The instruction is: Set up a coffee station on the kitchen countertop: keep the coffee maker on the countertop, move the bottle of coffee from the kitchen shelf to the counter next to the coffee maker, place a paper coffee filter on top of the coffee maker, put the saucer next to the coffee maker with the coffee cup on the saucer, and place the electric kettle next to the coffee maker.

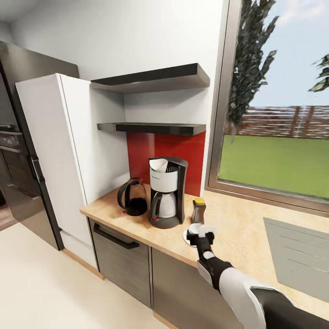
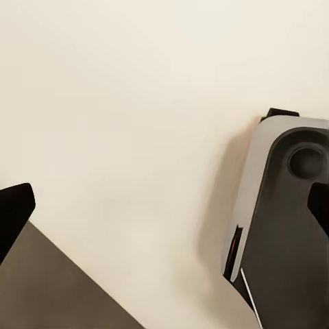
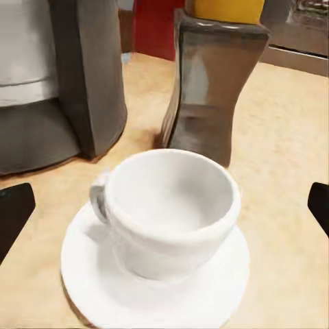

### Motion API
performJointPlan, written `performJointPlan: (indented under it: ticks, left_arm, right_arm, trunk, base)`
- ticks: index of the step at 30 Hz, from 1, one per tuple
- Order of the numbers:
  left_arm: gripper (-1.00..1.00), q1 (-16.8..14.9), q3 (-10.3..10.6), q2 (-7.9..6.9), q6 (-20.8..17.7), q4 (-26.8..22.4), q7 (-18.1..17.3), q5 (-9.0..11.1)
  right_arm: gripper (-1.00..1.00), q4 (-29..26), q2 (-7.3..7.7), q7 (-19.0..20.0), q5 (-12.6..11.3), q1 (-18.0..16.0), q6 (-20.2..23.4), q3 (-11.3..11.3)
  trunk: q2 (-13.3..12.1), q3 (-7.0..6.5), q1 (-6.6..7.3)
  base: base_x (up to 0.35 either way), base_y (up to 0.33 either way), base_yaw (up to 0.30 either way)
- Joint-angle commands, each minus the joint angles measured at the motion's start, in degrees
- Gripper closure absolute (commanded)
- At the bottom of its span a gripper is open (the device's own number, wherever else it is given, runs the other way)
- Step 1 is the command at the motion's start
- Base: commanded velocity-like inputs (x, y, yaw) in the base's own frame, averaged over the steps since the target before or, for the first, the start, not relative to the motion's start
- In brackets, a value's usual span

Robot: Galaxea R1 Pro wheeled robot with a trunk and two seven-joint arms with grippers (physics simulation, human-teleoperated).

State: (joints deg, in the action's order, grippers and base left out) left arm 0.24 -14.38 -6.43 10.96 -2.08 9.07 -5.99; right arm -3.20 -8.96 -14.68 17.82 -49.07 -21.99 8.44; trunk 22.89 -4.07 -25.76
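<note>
Left to right on the kitchen countertop point(image 1: 237, 228): electric kettle point(image 1: 133, 197), then coffee maker point(image 1: 167, 192) with the paper coffee filter point(image 1: 158, 164) on top, bottle of coffee point(image 1: 198, 210) just beside it. Coffee cup point(image 3: 171, 209) sits on the saucer point(image 3: 154, 288) near the machine, in front of my right gripper point(image 1: 201, 234), jaws wide, holding nothing. Left gripper point(image 2: 164, 219) jaws wide too, over floor. I judge the cup step done; next I'd back the right arm straight out without clipping the cup.
</note>
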Motion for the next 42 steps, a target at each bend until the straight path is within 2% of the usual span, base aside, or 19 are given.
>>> performJointPlan:
  ticks: [1,4,7,12,13,16,24,29,30,32,33,34,35,38,42]
  left_arm:
    - [-1.0,0.0,-0.4,0.01,0.1,0.0,0.2,-0.6]
    - [-1.0,0.0,-0.4,0.03,0.2,0.0,0.2,-0.6]
    - [-1.0,0.0,-0.4,0.06,0.3,0.0,0.2,-0.6]
    - [-1.0,0.0,-0.4,0.09,0.3,0.0,0.2,-0.6]
    - [-1.0,0.0,-0.4,0.1,0.3,0.0,0.2,-0.6]
    - [-1.0,0.0,-0.4,0.1,0.3,0.0,0.2,-0.6]
    - [-1.0,0.0,-0.6,0.18,0.3,0.0,0.1,-0.6]
    - [-1.0,0.0,-0.6,0.32,0.4,0.0,0.1,-0.7]
    - [-1.0,0.0,-0.6,0.38,0.4,0.0,0.1,-0.7]
    - [-1.0,0.0,-0.7,0.63,0.4,0.0,0.1,-0.7]
    - [-1.0,0.0,-0.7,0.66,0.4,0.0,0.1,-0.7]
    - [-1.0,0.0,-0.7,0.73,0.4,0.0,0.1,-0.7]
    - [-1.0,0.0,-0.7,0.78,0.4,0.0,0.1,-0.6]
    - [-1.0,0.0,-0.7,0.8,0.4,0.0,0.1,-0.6]
    - [-1.0,0.0,-0.7,0.87,0.4,0.0,0.1,-0.6]
  right_arm:
    - [-1.0,0.7,-0.04,-0.3,1.2,1.2,-3.8,0.4]
    - [-1.0,1.4,-0.08,-0.9,1.9,4.1,-10.0,0.4]
    - [-1.0,1.5,-0.09,-2.7,2.0,6.3,-12.1,0.4]
    - [-1.0,1.6,-0.14,-7.8,1.9,10.5,-18.5,0.4]
    - [-1.0,1.6,-0.66,-10.9,1.8,13.3,-21.3,0.4]
    - [-1.0,1.7,-1.04,-13.3,1.8,16.7,-22.0,0.4]
    - [-1.0,1.7,-1.04,-14.4,1.7,24.4,-22.2,0.6]
    - [-1.0,1.7,-1.04,-14.3,0.1,26.6,-21.8,0.8]
    - [-1.0,1.7,-1.04,-14.2,-0.7,27.0,-21.1,0.8]
    - [-1.0,1.8,-1.04,-14.1,-3.6,29.5,-15.3,0.9]
    - [-1.0,1.8,-1.04,-14.0,-3.9,29.9,-14.2,0.9]
    - [-1.0,1.7,-1.04,-14.0,-4.5,31.0,-10.9,0.9]
    - [-1.0,1.8,-1.04,-13.9,-5.0,32.9,-5.3,0.9]
    - [-1.0,1.8,-1.04,-13.0,-5.1,34.2,2.1,0.9]
    - [-1.0,1.7,-1.04,-7.4,-5.2,35.0,10.9,1.0]
  trunk:
    - [0.0,-0.01,-0.02]
    - [0.0,-0.01,-0.02]
    - [0.0,-0.01,-0.02]
    - [0.0,-0.01,-0.02]
    - [0.0,-0.01,-0.02]
    - [0.0,-0.01,-0.02]
    - [0.0,-0.01,-0.02]
    - [0.0,-0.01,-0.02]
    - [0.0,-0.01,-0.02]
    - [0.0,-0.01,-0.02]
    - [0.0,-0.01,-0.02]
    - [0.0,-0.01,-0.02]
    - [0.0,-0.01,-0.02]
    - [0.0,-0.01,-0.02]
    - [0.0,-0.01,-0.02]
  base:
    - [0.0,0.0,0.0]
    - [0.0,0.0,0.0]
    - [0.0,0.0,0.0]
    - [0.0,0.0,0.0]
    - [0.0,0.0,0.0]
    - [0.0,0.0,0.0]
    - [0.0,0.0,0.0]
    - [0.0,0.0,0.0]
    - [0.0,0.0,0.0]
    - [0.0,0.0,0.0]
    - [0.0,0.0,0.0]
    - [0.0,0.0,0.0]
    - [0.0,0.0,0.0]
    - [0.0,0.0,0.0]
    - [0.0,0.0,0.0]
